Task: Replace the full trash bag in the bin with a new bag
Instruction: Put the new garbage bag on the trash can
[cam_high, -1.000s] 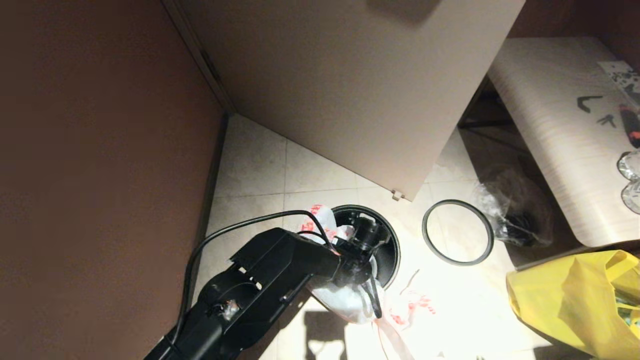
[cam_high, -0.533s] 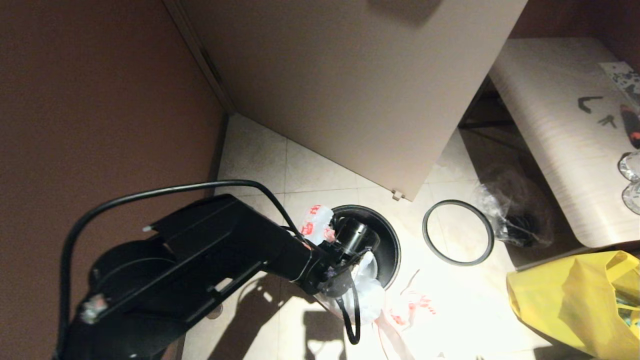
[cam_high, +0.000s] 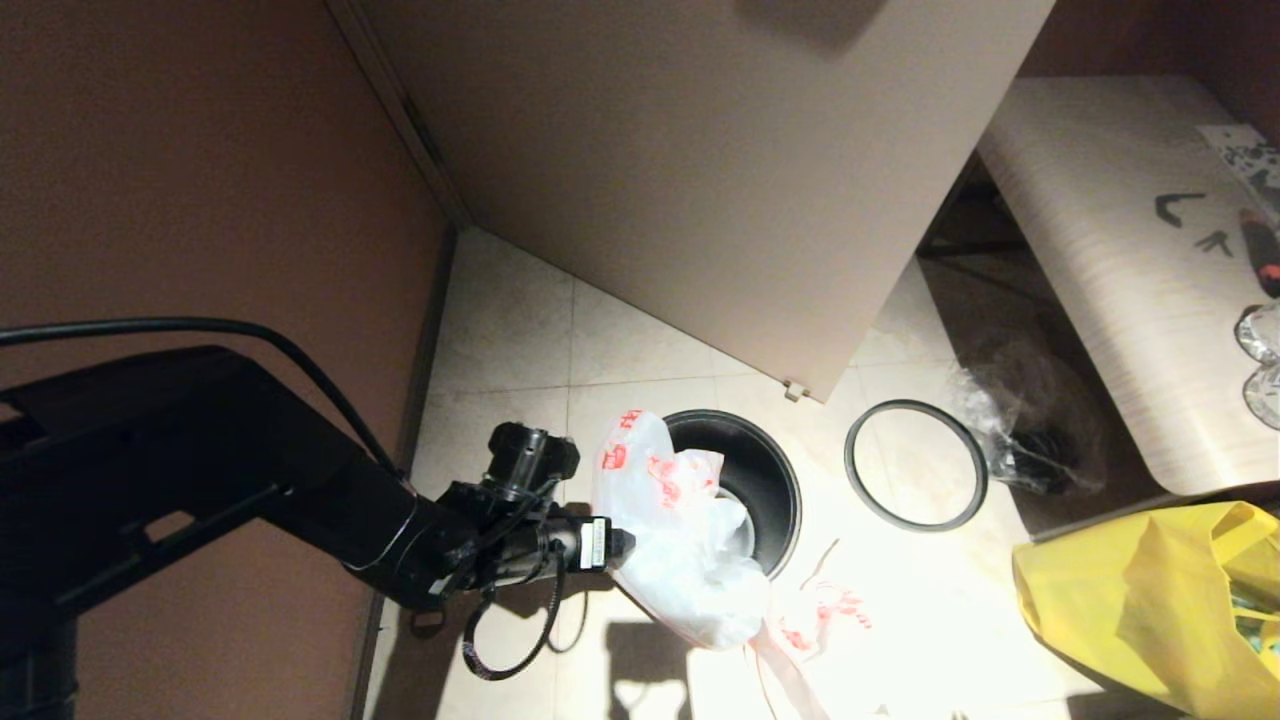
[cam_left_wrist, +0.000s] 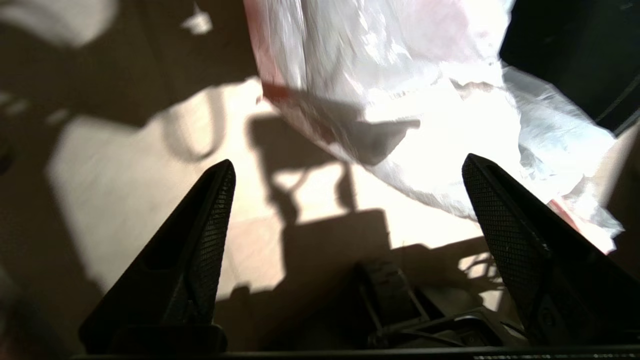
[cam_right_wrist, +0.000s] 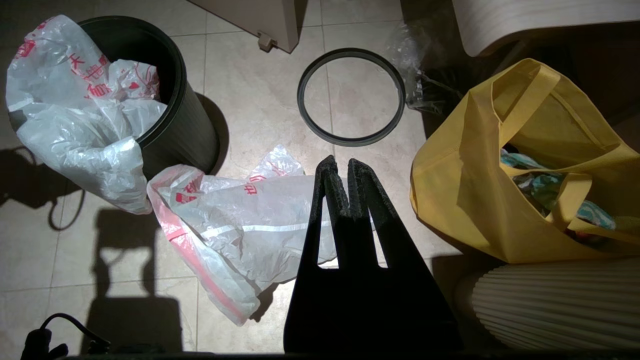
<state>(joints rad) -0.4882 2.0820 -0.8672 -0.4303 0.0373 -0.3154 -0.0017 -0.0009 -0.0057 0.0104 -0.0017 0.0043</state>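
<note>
Left gripper (cam_left_wrist: 347, 167) withdrawn; jaws apart

The floor (cam_high: 640, 340) is laid with pale square tiles. The bin (cam_right_wrist: 185, 125), a black cylinder, stands upright on it near the wall corner, with a white red-printed bag (cam_right_wrist: 75, 120) draped over its rim. A grey rim ring (cam_high: 915, 465) lies flat beside the bin, not touching it. A second flat white bag (cam_right_wrist: 240, 225) lies crumpled on the tiles just in front of the bin. A clear film bag (cam_high: 1020, 430) lies beyond the ring. A yellow fabric tote (cam_right_wrist: 525, 165) stands near the ring.
</note>
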